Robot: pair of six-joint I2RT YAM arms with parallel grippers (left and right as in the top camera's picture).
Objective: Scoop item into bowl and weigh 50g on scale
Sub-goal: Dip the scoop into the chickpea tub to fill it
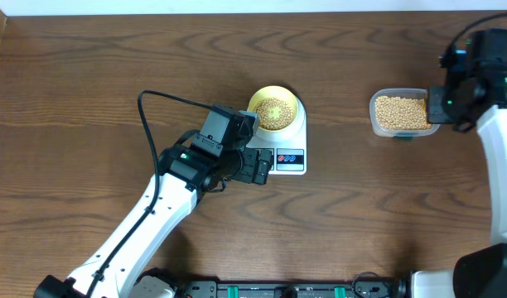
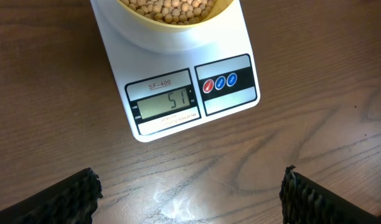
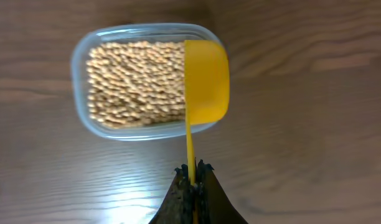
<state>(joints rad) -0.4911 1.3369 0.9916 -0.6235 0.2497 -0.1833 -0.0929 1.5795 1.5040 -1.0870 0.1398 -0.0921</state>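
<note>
The pale yellow bowl (image 1: 275,110) stands on the white scale (image 1: 290,161) and holds tan beans (image 2: 169,7). In the left wrist view the scale's display (image 2: 165,102) reads 51. My left gripper (image 2: 190,190) hovers open over bare table just in front of the scale, with nothing between its fingers (image 2: 72,199). More beans (image 3: 134,81) fill a clear plastic tub (image 3: 81,93) at the right. My right gripper (image 3: 193,171) is shut on the thin handle of a bright yellow scoop (image 3: 206,78), whose head hangs over the tub's right end.
The left arm (image 1: 154,215) runs from the front edge to the scale, with a black cable (image 1: 166,97) looping behind it. The right arm (image 1: 502,149) stands along the table's right side beside the tub (image 1: 400,112).
</note>
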